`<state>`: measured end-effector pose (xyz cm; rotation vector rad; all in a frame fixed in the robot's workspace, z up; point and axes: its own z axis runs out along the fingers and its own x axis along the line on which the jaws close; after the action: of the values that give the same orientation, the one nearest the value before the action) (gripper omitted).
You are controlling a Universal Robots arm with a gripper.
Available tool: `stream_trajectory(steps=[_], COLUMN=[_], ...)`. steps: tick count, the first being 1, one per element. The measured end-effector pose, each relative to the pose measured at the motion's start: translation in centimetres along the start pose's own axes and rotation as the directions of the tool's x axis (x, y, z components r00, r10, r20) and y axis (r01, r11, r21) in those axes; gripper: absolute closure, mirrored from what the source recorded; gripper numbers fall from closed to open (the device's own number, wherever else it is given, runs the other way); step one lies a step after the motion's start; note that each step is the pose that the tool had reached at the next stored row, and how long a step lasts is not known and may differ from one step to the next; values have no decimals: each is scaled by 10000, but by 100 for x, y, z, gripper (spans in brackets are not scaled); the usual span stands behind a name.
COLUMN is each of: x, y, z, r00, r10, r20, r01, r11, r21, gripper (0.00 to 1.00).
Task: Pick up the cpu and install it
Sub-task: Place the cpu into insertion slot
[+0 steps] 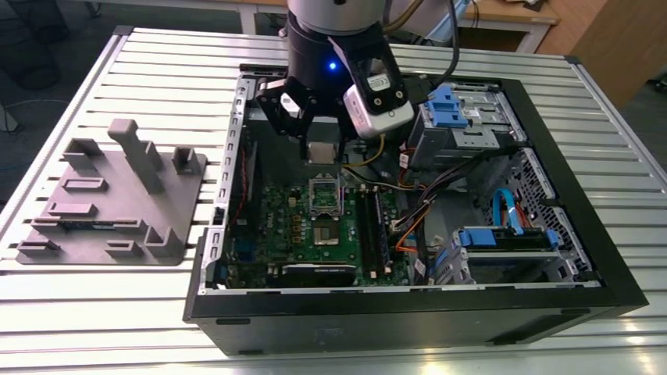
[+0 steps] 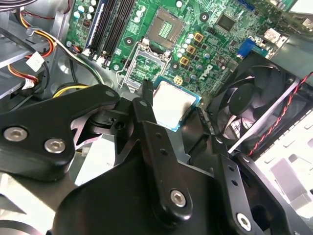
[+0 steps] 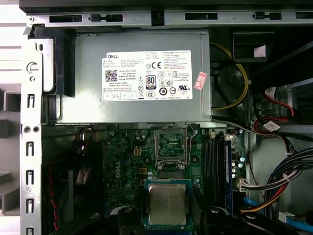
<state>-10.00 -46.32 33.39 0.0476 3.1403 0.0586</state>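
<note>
Exterior view: the pincer (image 1: 322, 144) hangs inside the open computer case (image 1: 417, 314), which lies on its side on the slatted table (image 1: 156, 70), probably so the green motherboard (image 1: 273, 226) faces up toward the arm. The pincer's fingers (image 2: 145, 105) are closed to the width of the cpu (image 1: 323, 154) and clamped on two opposite edges of it. They carry the chip flat, with its silver-grey metal top upward. As I read it, this grip spares the underside contacts and keeps the chip level with the board. In both wrist views the cpu (image 3: 167, 204) sits between the fingertips, clear of the motherboard, so it is in the air and not yet seated. Just beneath and a little ahead of the pincer, the silver socket frame (image 3: 171, 147) looks swung open, apparently to leave the square socket (image 2: 166, 24) bare. In the second wrist view that socket lies beyond the frame, near the fingertips but apart from them. The power supply (image 3: 142, 78) is farther out past the frame. The grey plastic fixture (image 1: 115, 195) rests outside the case, well apart from the pincer.
</note>
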Motion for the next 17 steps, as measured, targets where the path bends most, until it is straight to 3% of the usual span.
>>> stream_trajectory(steps=[4,14,17], x=[0,0,0], y=[-20,-32,-32], z=[35,205,210], r00=[10000,10000,10000], r10=[2,0,0], r20=[0,0,-1], r01=[-2,0,0], r11=[10000,10000,10000], r21=[0,0,4], gripper=[53,53,53])
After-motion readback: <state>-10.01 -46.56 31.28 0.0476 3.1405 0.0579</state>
